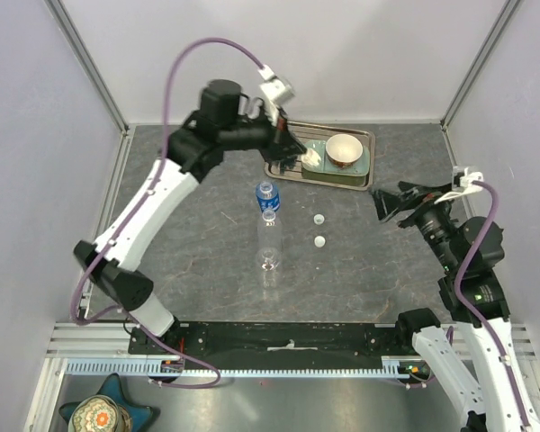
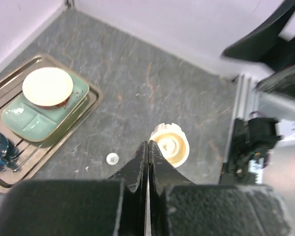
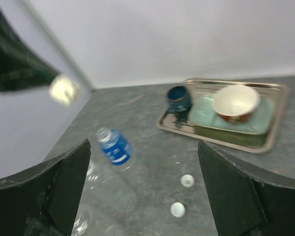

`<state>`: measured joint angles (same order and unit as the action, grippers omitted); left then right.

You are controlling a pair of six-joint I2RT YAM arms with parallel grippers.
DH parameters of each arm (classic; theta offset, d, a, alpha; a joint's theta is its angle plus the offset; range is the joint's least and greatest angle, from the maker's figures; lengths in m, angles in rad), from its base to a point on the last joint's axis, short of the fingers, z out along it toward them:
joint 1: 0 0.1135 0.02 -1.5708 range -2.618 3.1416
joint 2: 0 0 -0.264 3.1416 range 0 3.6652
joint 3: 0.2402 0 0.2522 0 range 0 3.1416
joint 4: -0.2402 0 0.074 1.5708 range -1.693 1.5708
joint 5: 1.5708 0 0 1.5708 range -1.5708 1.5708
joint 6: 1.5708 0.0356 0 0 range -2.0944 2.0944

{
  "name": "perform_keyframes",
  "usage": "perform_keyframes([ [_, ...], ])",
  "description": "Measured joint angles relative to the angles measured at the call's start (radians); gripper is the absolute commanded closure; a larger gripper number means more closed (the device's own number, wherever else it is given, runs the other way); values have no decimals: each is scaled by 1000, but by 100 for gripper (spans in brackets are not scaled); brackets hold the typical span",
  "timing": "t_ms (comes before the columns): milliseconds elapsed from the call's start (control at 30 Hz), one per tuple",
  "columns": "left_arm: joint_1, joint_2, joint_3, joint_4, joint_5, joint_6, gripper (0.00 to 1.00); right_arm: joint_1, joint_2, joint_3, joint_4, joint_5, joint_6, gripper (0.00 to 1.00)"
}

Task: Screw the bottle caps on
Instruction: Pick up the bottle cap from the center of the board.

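Presently, one cream ribbed plastic screw cap (image 2: 170, 143) sits at the tips of the left gripper (image 2: 148, 145), whose fingers are clenched together. The cap appears pinched by its rim, though the contact itself is hidden. It is raised off the dark grey surface (image 1: 207, 270), near the metal tray (image 1: 364, 177).

Two small white plastic caps (image 1: 318, 219) lie on the surface, apart from each other. Just left of them stand a blue-labelled clear plastic bottle (image 1: 267, 198) and two bare clear plastic bottles (image 1: 269, 250).

The tray carries a green plate (image 3: 206, 115), a white-and-tan bowl (image 1: 344, 150) and a dark blue cup (image 3: 178, 100).

The right gripper (image 1: 389, 202) is spread wide, grasping nothing, at the right side of the surface.
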<state>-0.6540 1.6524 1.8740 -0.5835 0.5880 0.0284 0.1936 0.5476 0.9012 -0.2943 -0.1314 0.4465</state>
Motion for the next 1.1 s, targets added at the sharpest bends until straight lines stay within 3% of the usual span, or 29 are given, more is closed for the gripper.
perform_keyframes([
  [167,82,-132,-11,65,164,-194,98,0,11,-134,328,-280,6,2],
  [333,105,-202,-77,234,351,-447,98,17,142,-112,675,-455,51,2],
  [467,140,-208,-192,415,460,-673,98,86,254,-42,816,-533,52,4],
  [733,150,-170,-294,553,518,-880,98,286,336,53,790,-530,-109,6],
  [1100,164,-170,-333,690,541,-1011,98,514,366,82,617,-298,-451,15],
])
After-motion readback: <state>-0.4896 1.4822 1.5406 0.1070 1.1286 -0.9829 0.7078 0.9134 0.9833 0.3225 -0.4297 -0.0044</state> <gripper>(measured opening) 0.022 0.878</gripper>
